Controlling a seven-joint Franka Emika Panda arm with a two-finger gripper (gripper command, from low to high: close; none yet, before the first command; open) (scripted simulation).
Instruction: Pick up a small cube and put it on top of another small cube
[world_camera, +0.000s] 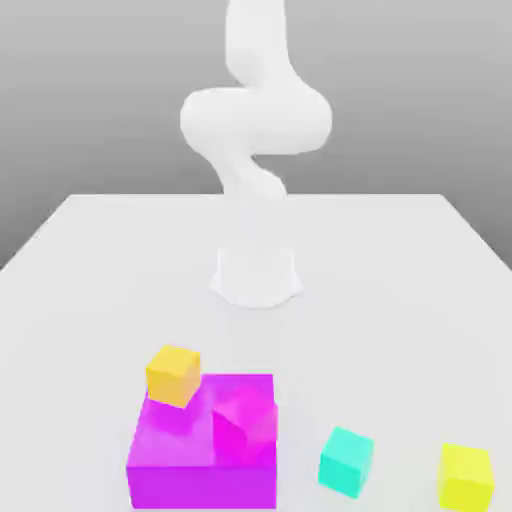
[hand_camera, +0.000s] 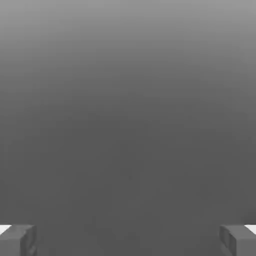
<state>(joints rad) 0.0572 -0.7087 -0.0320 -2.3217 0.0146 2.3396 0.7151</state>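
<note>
Arm (world_camera: 255, 130) upright over a white table (world_camera: 90, 260), four cubes and a block in front.
Magenta block (world_camera: 200, 450) carries the orange cube (world_camera: 173, 375) and a magenta cube (world_camera: 243, 420); the teal cube (world_camera: 346, 461) sits on the table between the block and the yellow cube (world_camera: 466, 475); gripper (hand_camera: 128, 240) spread wide, holding nothing.

Small cube (world_camera: 346, 461) beside block (world_camera: 200, 470)

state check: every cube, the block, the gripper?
teal cube: on the table, alone, not gripped
yellow cube: on the table, alone, toward the exterior view's right
orange cube: resting on the big magenta block, at its far left corner
pink cube: on top of the big magenta block
gripper: open, nothing between the fingers
</note>
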